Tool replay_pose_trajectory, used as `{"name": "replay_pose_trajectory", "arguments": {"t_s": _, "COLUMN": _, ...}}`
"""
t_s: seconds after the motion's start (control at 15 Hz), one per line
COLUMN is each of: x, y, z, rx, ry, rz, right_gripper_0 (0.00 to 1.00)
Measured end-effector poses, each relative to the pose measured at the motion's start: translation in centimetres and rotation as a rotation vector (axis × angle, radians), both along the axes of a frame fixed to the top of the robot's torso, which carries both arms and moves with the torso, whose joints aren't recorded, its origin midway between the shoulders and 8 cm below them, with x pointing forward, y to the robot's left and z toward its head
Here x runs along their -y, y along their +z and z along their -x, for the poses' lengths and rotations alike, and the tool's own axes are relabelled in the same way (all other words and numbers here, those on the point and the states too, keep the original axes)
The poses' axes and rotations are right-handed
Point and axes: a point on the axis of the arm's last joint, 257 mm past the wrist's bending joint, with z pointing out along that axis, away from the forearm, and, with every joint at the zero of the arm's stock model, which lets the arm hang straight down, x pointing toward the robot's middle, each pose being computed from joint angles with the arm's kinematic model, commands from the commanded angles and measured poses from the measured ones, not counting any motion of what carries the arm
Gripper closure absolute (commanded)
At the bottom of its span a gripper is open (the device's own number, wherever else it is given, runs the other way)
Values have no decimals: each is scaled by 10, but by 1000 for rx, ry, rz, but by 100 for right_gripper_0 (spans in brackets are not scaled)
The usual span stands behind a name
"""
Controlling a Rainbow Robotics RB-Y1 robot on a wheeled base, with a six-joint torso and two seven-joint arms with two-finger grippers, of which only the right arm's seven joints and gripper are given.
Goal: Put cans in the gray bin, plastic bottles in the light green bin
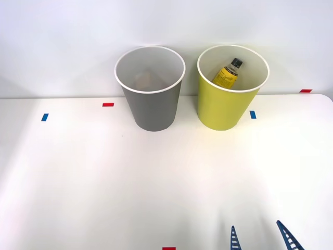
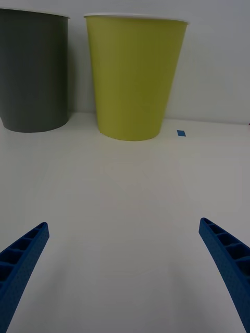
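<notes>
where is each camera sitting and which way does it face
Front view: sits above the arms, looking forward and down at the table; the right tool shows, open, at its near edge.
Right wrist view: sits low on the right arm's wrist, facing level across the table; its own two fingers show, spread apart.
Shared: gray bin, light green bin, blue marker.
</notes>
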Motion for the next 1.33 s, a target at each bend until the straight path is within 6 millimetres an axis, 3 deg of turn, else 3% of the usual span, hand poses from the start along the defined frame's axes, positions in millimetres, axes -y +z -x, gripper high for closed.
{"name": "replay_pose_trajectory", "arguments": {"t_s": 1.33, "x": 0, "y": 0, "z": 0, "rx": 0, "ry": 0, "rz": 0, "right_gripper_0": 0}}
